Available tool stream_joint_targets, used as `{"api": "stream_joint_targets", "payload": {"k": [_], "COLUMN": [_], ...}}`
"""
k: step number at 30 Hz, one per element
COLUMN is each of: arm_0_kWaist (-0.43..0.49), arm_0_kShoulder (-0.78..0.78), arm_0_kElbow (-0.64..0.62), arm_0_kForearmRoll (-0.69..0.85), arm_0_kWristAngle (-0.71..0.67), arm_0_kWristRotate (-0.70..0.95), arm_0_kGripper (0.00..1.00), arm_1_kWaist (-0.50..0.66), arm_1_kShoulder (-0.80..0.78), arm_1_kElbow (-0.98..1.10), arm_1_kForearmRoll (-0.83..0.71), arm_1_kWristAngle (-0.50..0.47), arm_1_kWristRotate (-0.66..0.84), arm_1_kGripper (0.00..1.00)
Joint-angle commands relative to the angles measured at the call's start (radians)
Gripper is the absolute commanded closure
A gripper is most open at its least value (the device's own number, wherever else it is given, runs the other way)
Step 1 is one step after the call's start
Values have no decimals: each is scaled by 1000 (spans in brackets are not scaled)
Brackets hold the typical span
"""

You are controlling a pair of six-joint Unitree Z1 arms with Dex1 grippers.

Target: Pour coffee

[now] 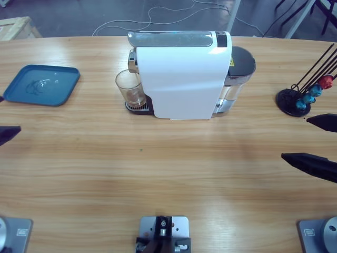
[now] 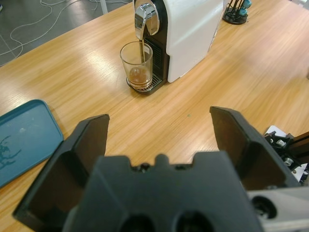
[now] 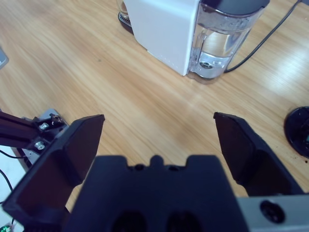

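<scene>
Wooden table (image 1: pixel 168 174), one glass (image 2: pixel 136 65) holding coffee (image 2: pixel 138 76), two open hands

White coffee machine (image 1: pixel 181 79) w/ silver top, clear glass (image 2: pixel 136 64), dark reddish-brown coffee (image 2: pixel 139 83) in it. Teal-blue tray (image 1: pixel 41 84), light wood-grain table (image 1: pixel 158 174), black capsule rack (image 1: pixel 295 101) w/ red + blue pods.

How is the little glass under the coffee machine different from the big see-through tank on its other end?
The glass is small, open on top and stands alone on the drip tray under the spout; the water tank is larger, has a dark lid and is fixed to the coffee machine. The glass holds a shallow layer of brown coffee; the tank holds clear water. Both are see-through.
</scene>
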Motion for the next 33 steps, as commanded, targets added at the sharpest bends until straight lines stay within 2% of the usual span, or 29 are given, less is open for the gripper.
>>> {"api": "stream_joint_targets", "payload": {"k": [1, 33], "arm_0_kWaist": [6, 6], "arm_0_kShoulder": [17, 26], "arm_0_kElbow": [7, 9], "arm_0_kForearmRoll": [19, 17], "arm_0_kWristAngle": [14, 15], "arm_0_kWristRotate": [-5, -6], "arm_0_kGripper": [101, 69], "arm_1_kWaist": [9, 9], "arm_1_kShoulder": [-16, -18], "arm_1_kElbow": [39, 42], "arm_1_kForearmRoll": [2, -1], "arm_1_kWristAngle": [17, 23], "arm_1_kWristRotate": [-11, -7], "arm_1_kGripper": [0, 0]}}
